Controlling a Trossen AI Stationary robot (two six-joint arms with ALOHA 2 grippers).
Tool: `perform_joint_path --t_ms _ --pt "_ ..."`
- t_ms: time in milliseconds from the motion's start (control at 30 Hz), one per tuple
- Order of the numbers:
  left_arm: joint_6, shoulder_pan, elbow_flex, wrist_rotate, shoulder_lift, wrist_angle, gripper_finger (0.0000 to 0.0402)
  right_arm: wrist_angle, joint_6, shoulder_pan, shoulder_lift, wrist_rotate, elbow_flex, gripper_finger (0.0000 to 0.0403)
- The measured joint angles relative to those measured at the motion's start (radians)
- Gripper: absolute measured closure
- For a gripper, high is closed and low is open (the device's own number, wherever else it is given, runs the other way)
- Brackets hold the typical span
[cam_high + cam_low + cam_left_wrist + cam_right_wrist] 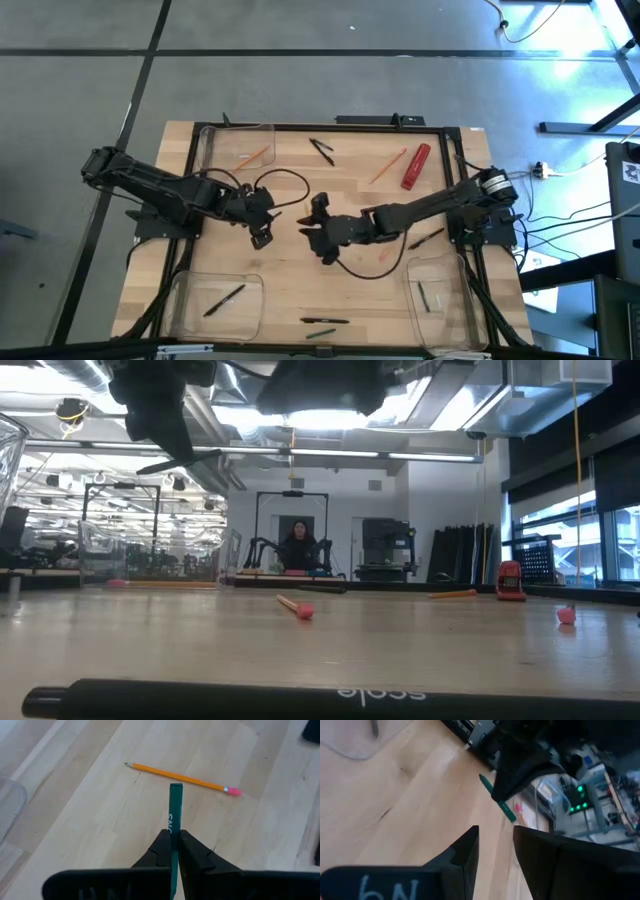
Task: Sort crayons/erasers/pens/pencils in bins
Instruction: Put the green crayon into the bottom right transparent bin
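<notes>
My left gripper [262,230] hangs over the table's middle, shut on a green stick with white lettering [175,805]. The stick also shows in the low view [185,460] and the right wrist view [509,813]. My right gripper [318,228] [495,834] is open and empty, just to the right of it and facing it. An orange pencil with a pink eraser [182,778] lies flat on the wood beyond the stick. Three clear bins stand at the far left [210,150], near left [185,305] and near right [455,300]. My left gripper pinches the green stick's shaft [174,827] between its two fingers. The stick runs across the fingers, and an end [176,786] reaches out on each side. It is lifted clear of the table and lies close to level in the low view.
A thick red cylinder [416,166] and an orange pencil [388,165] lie at the far right, and black pens [322,150] at the far middle. More pens lie at the near edge [325,321]. The far left bin holds an orange pencil [252,155], the near left bin a black pen, and the near right bin a dark green stick.
</notes>
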Motion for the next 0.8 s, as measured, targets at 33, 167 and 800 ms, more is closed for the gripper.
perform_joint_path --t_ms 33,167,800 --pt "0.000 0.000 0.000 0.000 0.000 0.000 0.0398 0.021 -0.027 -0.006 0.013 -0.007 0.000 0.0279" --pt "0.000 0.000 0.000 0.002 0.000 0.000 0.0399 0.108 -0.104 -0.033 0.060 -0.021 0.000 0.0279" --pt "-0.003 0.000 0.000 0.010 0.000 0.000 0.0398 0.286 -0.215 -0.126 0.142 -0.158 0.000 0.0279"
